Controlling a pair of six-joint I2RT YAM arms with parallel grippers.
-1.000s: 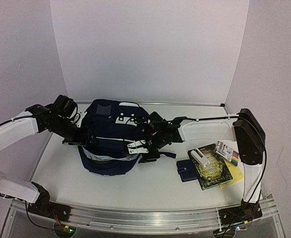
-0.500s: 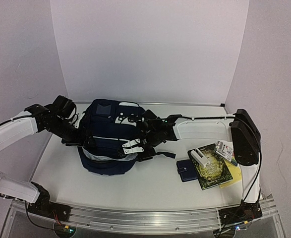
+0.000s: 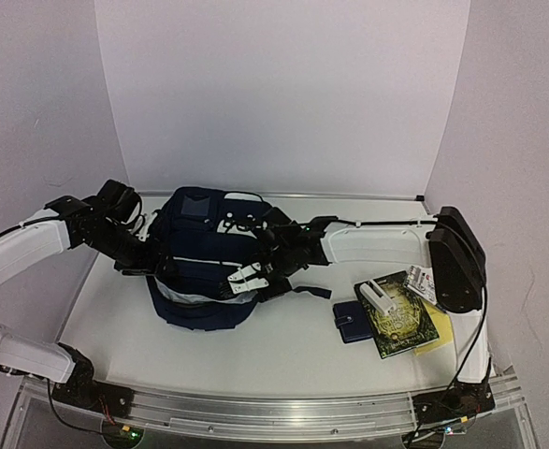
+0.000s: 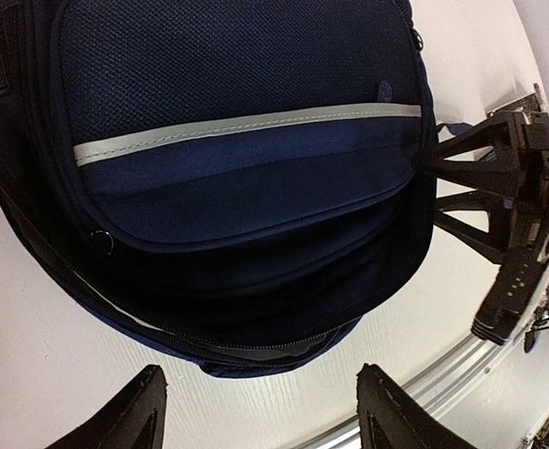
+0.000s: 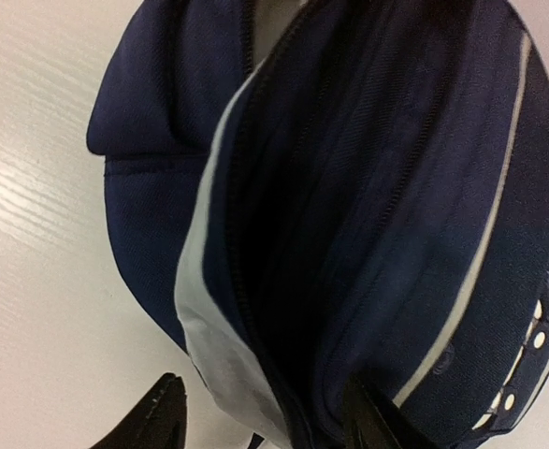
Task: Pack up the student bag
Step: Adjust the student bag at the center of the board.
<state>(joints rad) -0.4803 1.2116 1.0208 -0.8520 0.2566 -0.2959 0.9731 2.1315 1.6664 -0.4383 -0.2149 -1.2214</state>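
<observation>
The student bag [image 3: 199, 267] lies on the white table, navy with thin pale stripes, its main zip open. In the left wrist view the student bag [image 4: 246, 159] fills the frame, and my left gripper [image 4: 260, 412] stands open just off its edge, nothing between the fingers. My left gripper [image 3: 160, 260] sits at the bag's left side. My right gripper [image 3: 241, 279] is at the bag's right front. In the right wrist view my right gripper [image 5: 260, 426] straddles the open edge with its pale lining [image 5: 213, 346]: one finger [image 5: 372, 421] against the fabric, the other apart over the table.
Right of the bag lie a small navy wallet [image 3: 353, 321], a dark book [image 3: 403, 320] with a white box [image 3: 377, 297] on it, a marker pack [image 3: 428, 283] and a yellow sheet [image 3: 440, 335]. White walls close in the back and sides.
My right arm has reached further left onto the bag's open edge, and its jaws have narrowed. The left arm has hardly moved.
</observation>
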